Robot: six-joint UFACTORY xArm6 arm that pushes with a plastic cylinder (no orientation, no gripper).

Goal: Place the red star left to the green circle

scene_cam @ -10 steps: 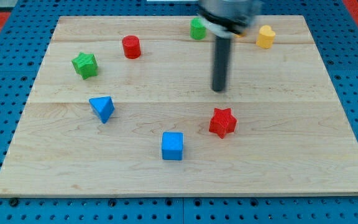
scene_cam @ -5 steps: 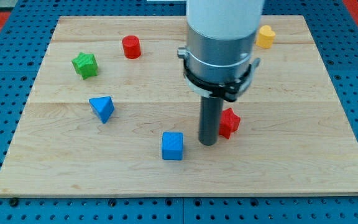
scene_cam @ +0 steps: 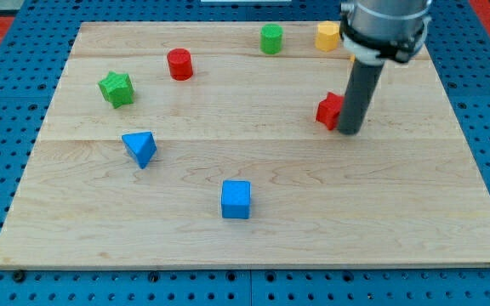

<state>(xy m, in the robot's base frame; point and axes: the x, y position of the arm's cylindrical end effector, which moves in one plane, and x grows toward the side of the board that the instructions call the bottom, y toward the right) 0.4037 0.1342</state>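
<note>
My tip [scene_cam: 350, 132] is resting on the surface [scene_cam: 245, 238] in the view's upper right, pressed against the view's right side of the red star [scene_cam: 328, 110], whose right part is hiding behind the rod. There are no jaws on this arm to be apart or together; the rod is simply touching the star.

The green circle [scene_cam: 270, 39] is standing near the view's top edge, a little right of centre. The red star is lying below it and to the view's right, well apart from it, so the task is not yet done: the star is sitting on the wrong side of the circle. It needs to travel toward the view's left and up, ending just beside the circle on its left. With my tip on the star's right flank, a leftward push looks ready to start, though the star would also need carrying upward, which probably means coming round underneath it.

A yellow block [scene_cam: 327, 36] is sitting near the top, right of the green circle, with the arm body covering its right side. The red cylinder [scene_cam: 179, 64], green star [scene_cam: 116, 88], blue triangle [scene_cam: 140, 147] and blue cube [scene_cam: 236, 199] are lying further left and lower. The red cylinder is standing left of the target spot, near enough that a long push could disturb it.
</note>
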